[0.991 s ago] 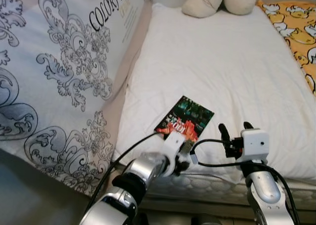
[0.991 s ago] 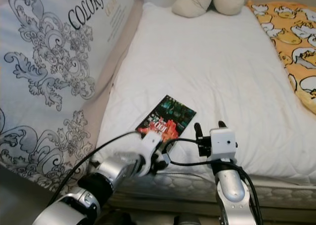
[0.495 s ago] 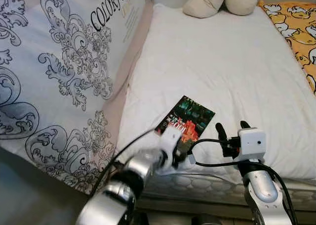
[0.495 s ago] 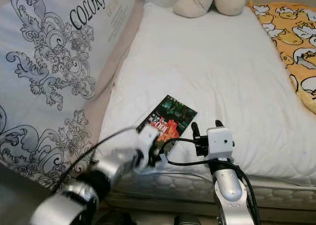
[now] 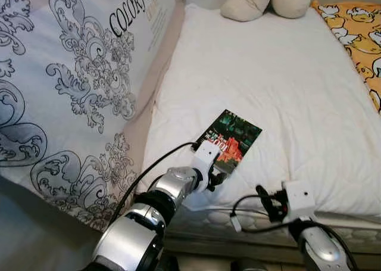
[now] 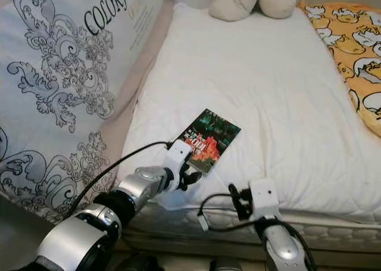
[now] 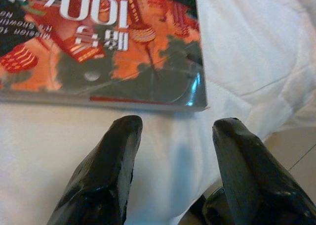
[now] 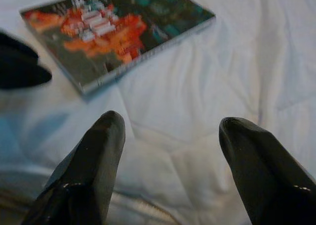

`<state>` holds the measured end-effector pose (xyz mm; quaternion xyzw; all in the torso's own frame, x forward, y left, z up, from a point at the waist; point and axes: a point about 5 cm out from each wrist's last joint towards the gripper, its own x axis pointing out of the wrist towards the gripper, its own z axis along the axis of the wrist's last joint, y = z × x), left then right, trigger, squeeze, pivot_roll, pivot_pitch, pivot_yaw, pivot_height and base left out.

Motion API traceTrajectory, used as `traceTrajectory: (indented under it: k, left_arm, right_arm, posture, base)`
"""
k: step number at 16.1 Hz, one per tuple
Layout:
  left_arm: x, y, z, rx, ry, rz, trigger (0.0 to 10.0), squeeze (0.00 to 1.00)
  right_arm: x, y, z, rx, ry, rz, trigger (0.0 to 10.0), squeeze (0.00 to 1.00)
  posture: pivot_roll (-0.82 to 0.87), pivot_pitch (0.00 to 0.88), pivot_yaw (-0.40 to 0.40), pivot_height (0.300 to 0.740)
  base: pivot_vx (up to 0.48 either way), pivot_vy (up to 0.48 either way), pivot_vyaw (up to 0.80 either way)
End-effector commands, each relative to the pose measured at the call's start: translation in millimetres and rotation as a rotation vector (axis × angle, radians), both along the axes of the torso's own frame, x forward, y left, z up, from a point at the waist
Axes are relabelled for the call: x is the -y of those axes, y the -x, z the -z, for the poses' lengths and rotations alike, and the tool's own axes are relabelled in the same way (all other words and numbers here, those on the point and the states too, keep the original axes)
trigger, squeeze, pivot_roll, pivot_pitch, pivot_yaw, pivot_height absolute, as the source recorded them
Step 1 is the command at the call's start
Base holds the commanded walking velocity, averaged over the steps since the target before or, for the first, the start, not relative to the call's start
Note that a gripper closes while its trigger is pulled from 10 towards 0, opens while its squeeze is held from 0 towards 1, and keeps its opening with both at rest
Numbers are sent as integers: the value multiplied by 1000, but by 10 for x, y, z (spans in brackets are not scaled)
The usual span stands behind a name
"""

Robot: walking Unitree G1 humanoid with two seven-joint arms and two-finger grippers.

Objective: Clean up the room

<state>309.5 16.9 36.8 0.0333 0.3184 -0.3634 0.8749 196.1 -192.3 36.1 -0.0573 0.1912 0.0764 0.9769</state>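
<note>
Care is needed: left claw (image 7: 170,131), open and empty just short of the glossy red-and-green book (image 5: 231,140) in mid-frame, should straddle its near edge on the white quilted bed (image 5: 286,74) before closing.

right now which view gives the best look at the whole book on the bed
The left eye view: the whole book lies flat on the white mattress, near its front edge, with the left end effector at its near corner. The right eye view matches. The left wrist view crops it to a blurred near edge; the right wrist view shows it slanted and soft.
</note>
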Motion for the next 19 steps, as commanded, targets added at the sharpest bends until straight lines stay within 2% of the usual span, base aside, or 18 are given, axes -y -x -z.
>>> traceTrajectory:
  k: [1,3,5,6,9,11,13,14,15,16,17,19]
  left_arm:
    - [857,138,-431,68,135,194,10000,0]
    - [784,124,-388,80,107,198,10000,0]
    - [540,-51,-486,186,163,103,10000,0]
    - [415,-102,-502,224,160,66,10000,0]
    - [-270,-286,-364,345,-8,-172,10000,0]
    - [-561,-332,-265,372,-128,-251,10000,0]
    - [-895,-418,-262,415,-248,-372,10000,0]
    - [-1001,-478,-331,432,-250,-441,10000,0]
    - [-1020,-498,-363,438,-226,-471,10000,0]
    - [-1094,-626,-582,516,-180,-585,10000,0]
    - [-1143,-691,-697,554,-184,-640,10000,0]
    - [-1207,-751,-778,552,-217,-691,10000,0]
  right_arm:
    - [-15,6,11,-22,-20,-13,10000,0]
    - [-36,10,13,-22,-24,-22,10000,0]
    - [-73,-14,-24,40,-19,-25,10000,0]
    - [-82,-17,-25,46,-24,-20,10000,0]
    - [-122,-68,-20,59,-30,-32,10000,0]
    - [-143,-105,-6,55,-43,-38,10000,0]
    - [-148,-152,-20,60,-53,-29,10000,0]
    - [-127,-145,-75,80,-49,-18,10000,0]
    - [-124,-144,-91,89,-46,-18,10000,0]
    - [-117,-76,-173,124,-20,-34,10000,0]
    - [-104,2,-204,129,-10,-34,10000,0]
    - [-84,179,-243,116,4,-32,10000,0]
  posture:
    - [-247,0,71,700]
    - [-243,0,72,700]
    - [-234,0,70,700]
    - [-226,0,68,700]
    - [-199,0,61,700]
    - [-181,0,49,700]
    - [-183,7,28,700]
    - [-203,33,15,700]
    - [-203,33,15,700]
    - [-228,70,5,700]
    - [-247,105,-3,700]
    - [-286,164,-11,700]
  base:
    - [0,0,0]
    - [0,0,0]
    - [0,0,0]
    - [0,0,0]
    - [0,0,0]
    - [0,0,0]
    - [0,0,0]
    - [0,0,0]
    - [0,0,0]
    - [0,0,0]
    - [0,0,0]
    - [0,0,0]
